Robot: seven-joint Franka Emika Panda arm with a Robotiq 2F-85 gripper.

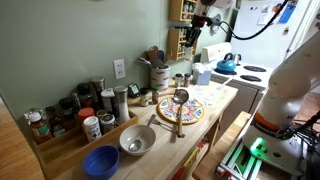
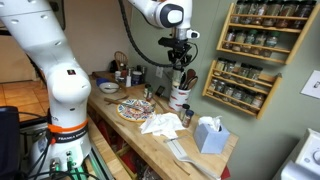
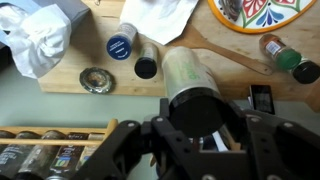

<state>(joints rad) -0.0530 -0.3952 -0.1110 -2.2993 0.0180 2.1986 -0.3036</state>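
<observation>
One item: holding black-capped canister firmly in half-closed gripper, steering clear of spice rack at eight o'clock and wooden spoon at two o'clock.

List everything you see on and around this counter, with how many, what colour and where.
painted plate: one, multicoloured, middle of the counter
blue bowl: one, blue, counter's end
metal bowl: one, silver, beside it
spice jars: many, dark-lidded, along the wall
kettle: one, blue, on the stove
utensil crock: one, white, by the wall
crumpled paper: one heap, white, beside the plate
tissue box: one, blue, counter's end
spice racks: two, wooden, on the wall
jar: one, pale, dark-lidded, held above the counter
gripper: one, black, closed on the jar
arm: one, white
</observation>
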